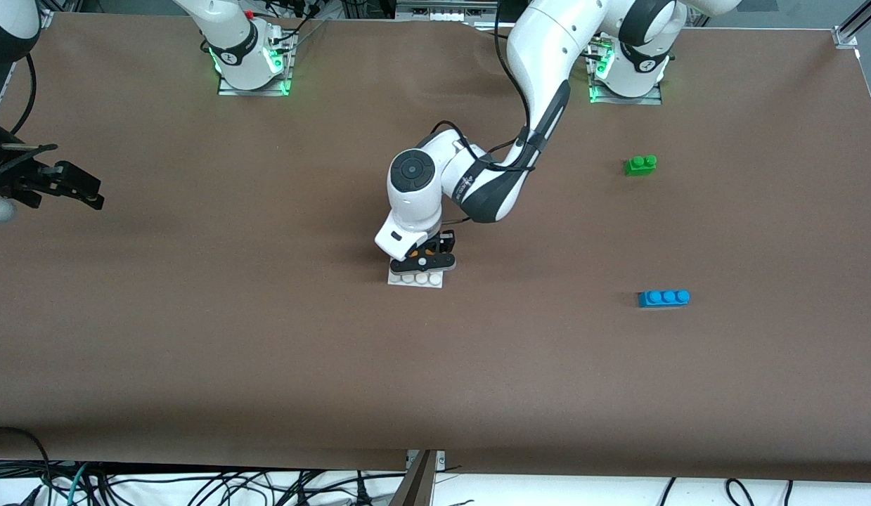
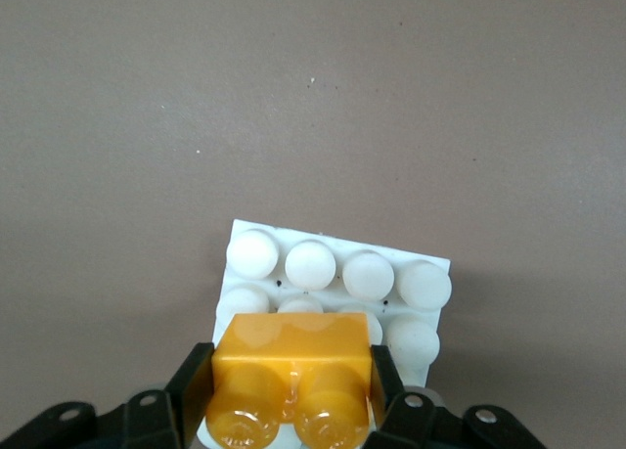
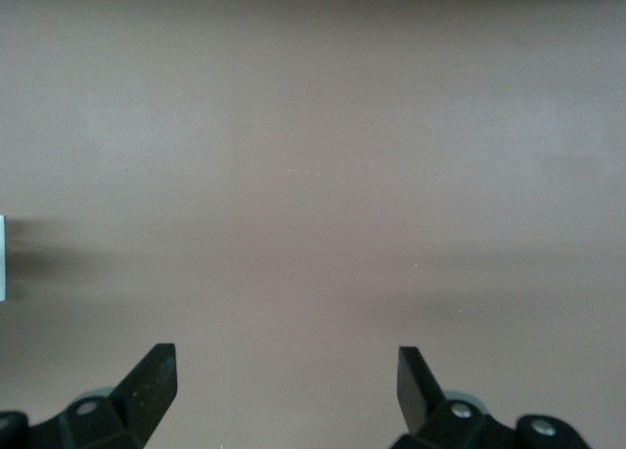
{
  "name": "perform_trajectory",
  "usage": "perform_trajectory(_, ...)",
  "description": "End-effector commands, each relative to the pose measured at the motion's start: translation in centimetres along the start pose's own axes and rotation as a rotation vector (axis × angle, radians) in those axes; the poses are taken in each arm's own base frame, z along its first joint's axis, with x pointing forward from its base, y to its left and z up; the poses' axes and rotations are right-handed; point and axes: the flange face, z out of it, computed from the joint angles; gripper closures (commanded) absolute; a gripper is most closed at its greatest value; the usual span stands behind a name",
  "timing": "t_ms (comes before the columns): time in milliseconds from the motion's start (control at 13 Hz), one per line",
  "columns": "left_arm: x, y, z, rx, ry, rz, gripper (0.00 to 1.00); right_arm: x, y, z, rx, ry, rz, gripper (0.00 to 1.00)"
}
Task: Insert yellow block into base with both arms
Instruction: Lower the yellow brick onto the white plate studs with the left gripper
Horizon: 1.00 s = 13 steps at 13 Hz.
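from my station i see the left tool [image 1: 427, 261] down at mid-bench, clamped on the yellow block [image 2: 291, 376], its two black fingers [image 2: 191, 395] pressed against the block's two ends. the block sits over the base [image 2: 421, 283], the white studded plate, at the edge of the plate farthest from the front camera; i cannot tell whether it is pressed fully home on the studs. in the left wrist view the row of four white studs and part of a second row stay bare. in the front view the base [image 1: 415, 280] lies flat on the bench [image 1: 266, 337] with its nearest stud row showing under the tool. the right tool [image 1: 69, 184] waits over the right arm's end of the bench, fingers [image 3: 152, 381] spread wide with only bare bench between them. a green brick [image 1: 640, 165] and a blue brick [image 1: 663, 298] lie toward the left arm's end, well apart from the base, the blue one nearer the front camera.
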Motion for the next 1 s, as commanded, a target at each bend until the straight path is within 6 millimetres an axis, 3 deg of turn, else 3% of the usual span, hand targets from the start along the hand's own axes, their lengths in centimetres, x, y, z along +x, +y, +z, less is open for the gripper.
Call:
perform_trajectory(0,-0.86,1.25,0.16,0.003,0.017,0.035,0.84,-0.65,0.9,-0.14,0.002,-0.021,-0.003,0.0)
perform_trajectory(920,-1.42,1.24,0.9,0.015,0.008,0.048,0.83,-0.32,0.96,-0.28,-0.002,-0.018,-0.034,0.0)
